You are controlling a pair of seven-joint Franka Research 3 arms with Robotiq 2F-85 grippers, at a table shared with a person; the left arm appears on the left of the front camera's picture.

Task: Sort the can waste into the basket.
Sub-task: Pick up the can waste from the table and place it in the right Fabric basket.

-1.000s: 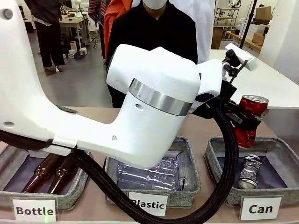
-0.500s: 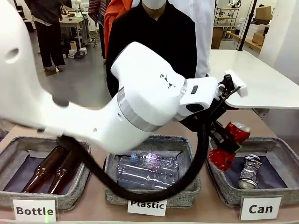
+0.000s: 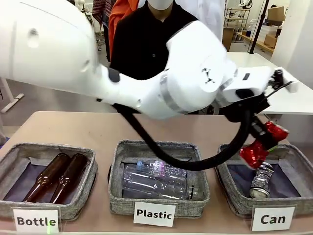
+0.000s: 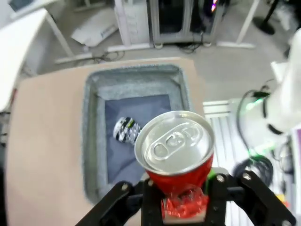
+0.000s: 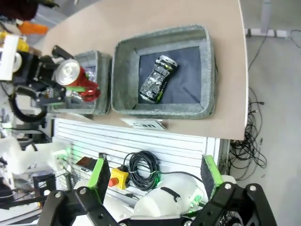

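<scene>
- Your left gripper (image 3: 259, 147) is clamped on the crushed red drink can with the silver top (image 4: 175, 150), over the grey fabric "Can" basket (image 3: 229, 193) at far right.
- The crushed silver-grey can (image 3: 260, 180) lies inside it.
- Your right gripper (image 5: 155, 181) stands wide, holding nothing.

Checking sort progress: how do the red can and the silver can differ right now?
The red can is clamped in the left gripper above the Can basket; the silver can already lies inside it. Red shows a silver top; the silver one is grey with dark print. Both are crushed.
</scene>
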